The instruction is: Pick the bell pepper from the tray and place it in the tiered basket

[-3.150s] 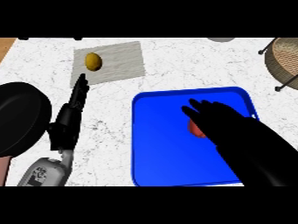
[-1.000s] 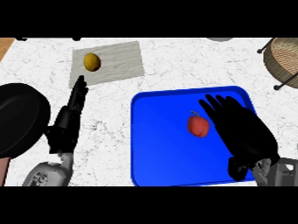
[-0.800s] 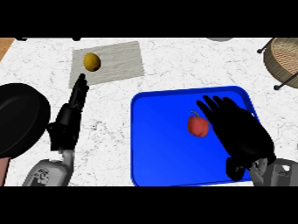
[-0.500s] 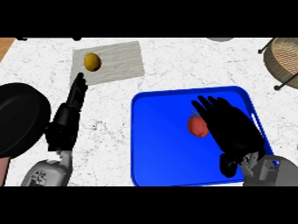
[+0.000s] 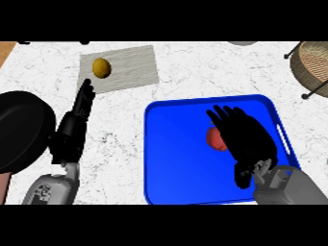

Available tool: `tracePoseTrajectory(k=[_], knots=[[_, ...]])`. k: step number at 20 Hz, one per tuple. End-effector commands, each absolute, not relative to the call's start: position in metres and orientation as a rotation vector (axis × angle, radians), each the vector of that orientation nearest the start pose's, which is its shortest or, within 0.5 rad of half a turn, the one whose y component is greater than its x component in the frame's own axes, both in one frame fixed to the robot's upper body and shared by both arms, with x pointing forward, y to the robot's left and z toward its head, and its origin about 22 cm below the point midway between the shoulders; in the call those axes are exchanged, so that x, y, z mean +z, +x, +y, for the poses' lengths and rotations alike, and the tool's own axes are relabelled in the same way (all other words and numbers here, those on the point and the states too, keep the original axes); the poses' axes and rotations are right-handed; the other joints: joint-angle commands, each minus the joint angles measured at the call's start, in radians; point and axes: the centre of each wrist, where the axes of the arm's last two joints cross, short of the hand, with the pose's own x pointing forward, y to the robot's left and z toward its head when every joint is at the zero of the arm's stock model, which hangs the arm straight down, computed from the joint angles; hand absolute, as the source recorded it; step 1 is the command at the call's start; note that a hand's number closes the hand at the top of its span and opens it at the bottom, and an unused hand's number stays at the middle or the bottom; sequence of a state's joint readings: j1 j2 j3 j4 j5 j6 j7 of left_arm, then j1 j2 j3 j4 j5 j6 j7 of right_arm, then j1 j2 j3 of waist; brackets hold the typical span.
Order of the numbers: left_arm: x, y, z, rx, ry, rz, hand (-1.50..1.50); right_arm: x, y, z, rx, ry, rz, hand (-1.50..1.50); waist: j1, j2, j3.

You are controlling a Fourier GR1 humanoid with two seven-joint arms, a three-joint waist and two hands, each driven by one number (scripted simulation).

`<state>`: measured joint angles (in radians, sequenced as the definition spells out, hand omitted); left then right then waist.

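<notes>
Resting on the blue tray [image 5: 173, 158], the red bell pepper [image 5: 215, 138] sits right of centre. Right hand [image 5: 243, 137] lies over its right side, fingers extended (nothing gripped). Tiered basket [image 5: 324, 63] stands far right. Left hand [image 5: 74, 127] rests open, left.

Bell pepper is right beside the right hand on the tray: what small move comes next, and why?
Probably slide the right hand a little leftward and curl its fingers around the red bell pepper. The hand lies open over the blue tray with the pepper at its left edge, partly hidden and not yet grasped. The tiered basket waits at the upper right.
</notes>
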<state>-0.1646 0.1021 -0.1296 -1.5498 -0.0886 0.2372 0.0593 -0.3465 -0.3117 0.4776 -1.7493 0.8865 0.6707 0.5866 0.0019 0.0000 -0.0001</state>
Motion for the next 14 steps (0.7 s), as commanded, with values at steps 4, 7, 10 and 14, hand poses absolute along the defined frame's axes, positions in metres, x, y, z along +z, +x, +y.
tracePoseTrajectory(k=[4,7,10,14], knots=[[0.025,0.268,0.215,-0.110,0.191,-1.673,0.00,0.089,0.272,-0.142,1.576,-0.835,-0.978,-1.50,0.001,0.000,0.000],[0.031,0.279,0.206,-0.105,0.222,-1.676,0.00,0.073,0.273,-0.149,1.563,-0.807,-0.990,-1.50,-0.001,0.000,0.000],[0.036,0.276,0.209,-0.094,0.194,-1.671,0.00,0.073,0.287,-0.147,1.561,-0.806,-0.993,-1.50,0.001,0.000,0.000],[0.035,0.279,0.202,-0.123,0.205,-1.665,0.00,0.091,0.277,-0.141,1.567,-0.807,-0.983,-1.50,-0.001,0.000,0.000]])
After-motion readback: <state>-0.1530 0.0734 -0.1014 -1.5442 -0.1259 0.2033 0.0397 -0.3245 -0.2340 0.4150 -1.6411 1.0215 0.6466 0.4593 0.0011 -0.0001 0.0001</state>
